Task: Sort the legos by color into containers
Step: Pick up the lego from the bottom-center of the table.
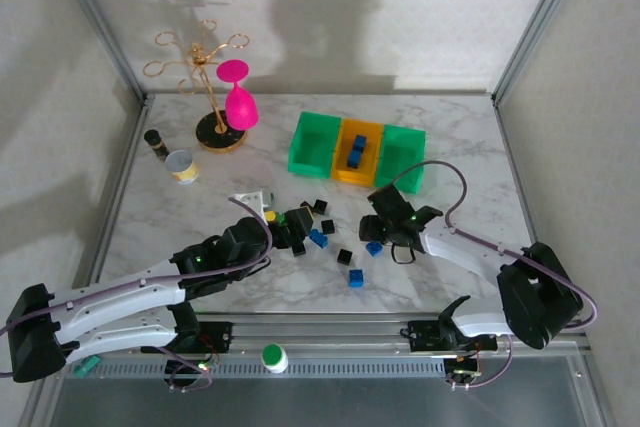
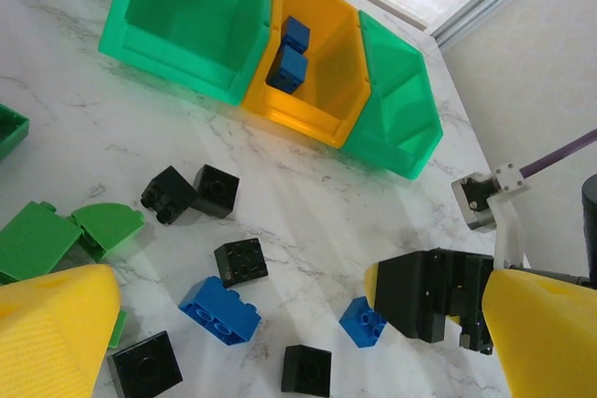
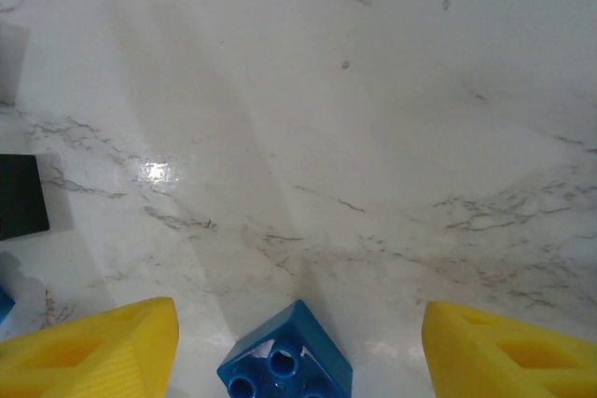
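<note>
Little is done so far: two blue legos (image 1: 358,150) sit in the orange bin (image 1: 352,177), the green bins (image 1: 300,162) look empty, and the loose legos (image 1: 318,238) in blue, green and black lie scattered on the tabletop (image 1: 450,137). The right gripper (image 3: 298,328) holds its jaws spread around a blue brick (image 3: 286,365), not touching it. The left gripper (image 2: 298,295) hovers over the pile with its jaws spread too.

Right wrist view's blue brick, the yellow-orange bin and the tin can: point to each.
blue brick (image 3: 284,355): right wrist view, studded top.
yellow-orange bin (image 2: 298,120): left wrist view, near wall.
tin can (image 1: 182,165): top external view, its top.
</note>
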Tool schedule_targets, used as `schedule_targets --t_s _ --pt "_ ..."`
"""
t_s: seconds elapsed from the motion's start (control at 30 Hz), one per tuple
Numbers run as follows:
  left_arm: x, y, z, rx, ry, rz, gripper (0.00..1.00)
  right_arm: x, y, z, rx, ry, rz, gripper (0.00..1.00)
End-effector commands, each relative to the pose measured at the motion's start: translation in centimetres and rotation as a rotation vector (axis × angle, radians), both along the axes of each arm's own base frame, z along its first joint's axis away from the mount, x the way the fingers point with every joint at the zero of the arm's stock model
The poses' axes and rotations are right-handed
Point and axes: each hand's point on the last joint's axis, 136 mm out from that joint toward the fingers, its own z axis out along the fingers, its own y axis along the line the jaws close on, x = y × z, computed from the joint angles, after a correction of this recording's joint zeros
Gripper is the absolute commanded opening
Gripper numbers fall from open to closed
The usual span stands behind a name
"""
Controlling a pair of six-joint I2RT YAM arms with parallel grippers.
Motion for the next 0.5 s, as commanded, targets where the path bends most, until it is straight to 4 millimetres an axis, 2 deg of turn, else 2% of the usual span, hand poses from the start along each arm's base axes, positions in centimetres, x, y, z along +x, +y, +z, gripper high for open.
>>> schedule_targets --t_s 0.0,0.17,0.33,0.47 --pt "0.1 0.3 0.2 -0.003 -0.009 0.027 1.0 -0.5 0.8 -1.3 -0.002 0.034 0.046 0.68" --pt "0.2 0.7 0.3 0.022 -0.015 0.04 1.0 -1.5 1.9 -2.4 -0.025 0.055 0.098 0.67" --pt "0.2 1.0 0.2 0.024 -0.016 0.051 1.0 -2.8 2.6 -2.8 -0.033 0.086 0.123 0.62" --pt "0.2 1.3 0.2 0.021 -0.019 0.062 1.0 -3.2 2.0 -3.1 -0.074 0.089 0.106 0.58"
